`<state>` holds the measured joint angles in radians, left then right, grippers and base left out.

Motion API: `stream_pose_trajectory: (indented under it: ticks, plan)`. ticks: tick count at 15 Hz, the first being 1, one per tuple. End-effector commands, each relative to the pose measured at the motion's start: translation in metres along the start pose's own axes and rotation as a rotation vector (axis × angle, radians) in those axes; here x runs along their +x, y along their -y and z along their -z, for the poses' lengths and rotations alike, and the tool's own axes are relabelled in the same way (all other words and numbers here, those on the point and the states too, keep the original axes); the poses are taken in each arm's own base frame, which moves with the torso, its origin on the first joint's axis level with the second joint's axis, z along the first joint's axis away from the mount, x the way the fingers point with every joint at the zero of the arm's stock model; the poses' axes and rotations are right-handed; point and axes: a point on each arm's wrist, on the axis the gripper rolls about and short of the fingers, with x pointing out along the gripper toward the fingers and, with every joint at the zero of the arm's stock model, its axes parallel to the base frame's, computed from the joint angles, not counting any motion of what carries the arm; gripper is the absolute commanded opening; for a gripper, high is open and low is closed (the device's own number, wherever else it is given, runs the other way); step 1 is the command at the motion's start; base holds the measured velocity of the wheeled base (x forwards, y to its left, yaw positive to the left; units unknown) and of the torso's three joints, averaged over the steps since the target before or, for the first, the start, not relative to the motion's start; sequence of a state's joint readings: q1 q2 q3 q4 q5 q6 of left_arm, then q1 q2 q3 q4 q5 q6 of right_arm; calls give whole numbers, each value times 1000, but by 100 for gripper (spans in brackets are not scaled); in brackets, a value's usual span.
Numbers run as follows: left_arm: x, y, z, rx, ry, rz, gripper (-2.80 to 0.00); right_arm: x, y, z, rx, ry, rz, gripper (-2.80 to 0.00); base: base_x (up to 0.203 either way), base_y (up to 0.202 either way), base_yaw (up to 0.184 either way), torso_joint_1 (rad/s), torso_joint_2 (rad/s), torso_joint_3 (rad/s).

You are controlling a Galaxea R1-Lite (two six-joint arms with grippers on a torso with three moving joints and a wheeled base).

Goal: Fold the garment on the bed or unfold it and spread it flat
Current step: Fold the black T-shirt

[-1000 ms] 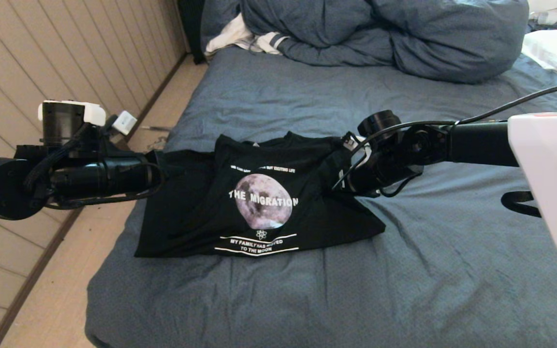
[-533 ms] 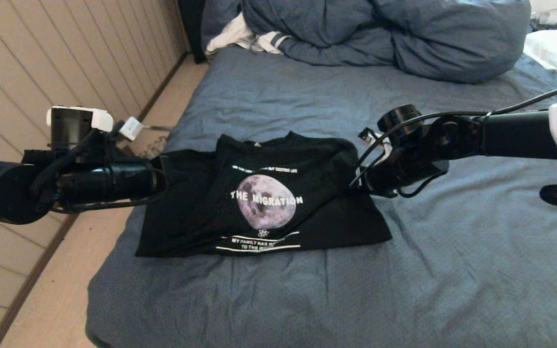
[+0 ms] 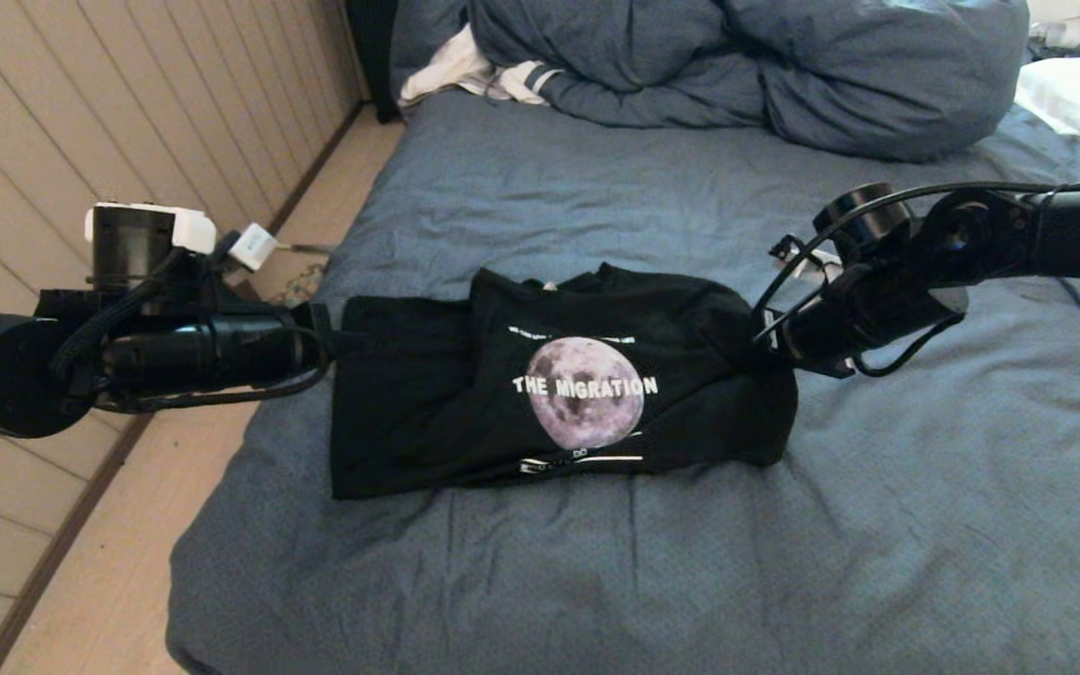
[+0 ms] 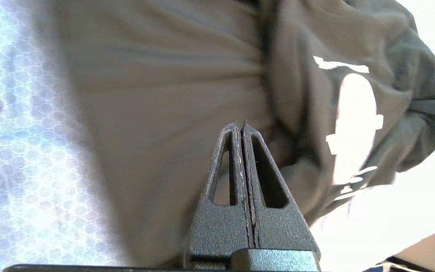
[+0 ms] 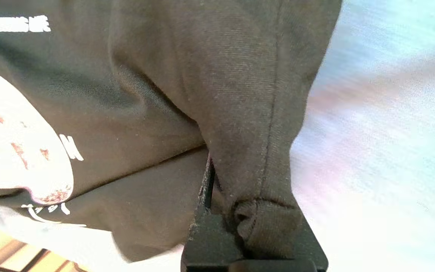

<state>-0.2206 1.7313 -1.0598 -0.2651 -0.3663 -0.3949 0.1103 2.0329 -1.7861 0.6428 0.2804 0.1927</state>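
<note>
The black short-sleeved T-shirt with a pale moon graphic (image 3: 559,384) lies half-bunched on the near-left part of the wide blue-grey sheeted bed (image 3: 877,525). The right gripper (image 3: 765,349) pinches its right hemmed edge; the left gripper (image 3: 329,337), fingers pressed together, holds no cloth. A thin pinch could slip if the pull is uneven, leaving folds. The bed's left edge is close; open sheet lies right and near, the bunched blue-grey duvet (image 3: 784,66) far.

Bunched blue-grey duvet (image 3: 746,66) (far end), white striped cloth (image 3: 465,75), panelled wall (image 3: 81,122)
</note>
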Motion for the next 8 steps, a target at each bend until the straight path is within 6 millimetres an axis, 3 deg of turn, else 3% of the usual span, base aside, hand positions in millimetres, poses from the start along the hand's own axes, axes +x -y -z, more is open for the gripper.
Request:
stream_pose_trajectory:
  ticks: [1, 8]
  plan:
    - [-1, 1, 0, -1, -1, 6, -280, -11, 20, 6, 19, -22, 35, -280, 0, 0, 0, 0, 0, 0]
    - [17, 14, 19, 14, -85, 59, -280, -57, 92, 42, 51, -73, 132, -280, 0, 0, 0, 0, 0, 0]
